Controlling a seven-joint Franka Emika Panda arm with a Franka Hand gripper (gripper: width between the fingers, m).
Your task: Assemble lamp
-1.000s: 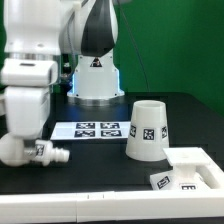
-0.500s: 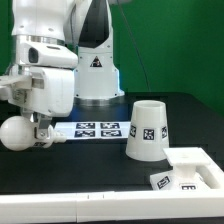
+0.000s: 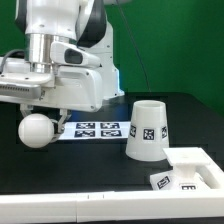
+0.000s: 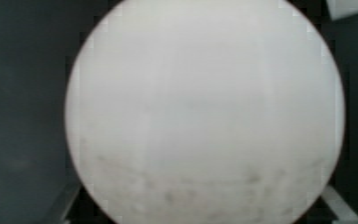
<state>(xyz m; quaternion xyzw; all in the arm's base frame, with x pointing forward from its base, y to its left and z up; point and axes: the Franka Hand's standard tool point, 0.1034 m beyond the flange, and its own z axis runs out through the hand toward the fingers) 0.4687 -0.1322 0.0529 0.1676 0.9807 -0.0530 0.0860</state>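
My gripper (image 3: 44,116) is shut on the white round-headed bulb (image 3: 36,131) and holds it above the black table at the exterior view's left. The bulb's round head points toward the camera. In the wrist view the bulb (image 4: 202,110) fills almost the whole frame, and the fingers barely show. The tapered cup-shaped shade (image 3: 147,128) stands mouth down at the exterior view's right, with square tags on its side. The flat white base (image 3: 190,165) lies at the front right, a tag on its near edge. Both are apart from the gripper.
The marker board (image 3: 98,129) lies flat on the table between the bulb and the shade. The white robot pedestal (image 3: 110,85) stands behind it. A white ledge (image 3: 80,205) runs along the front edge. A green wall is behind.
The bulb lay low at the table's left a second ago. It now hangs higher and further right in the gripper, with its round head turned toward the camera.
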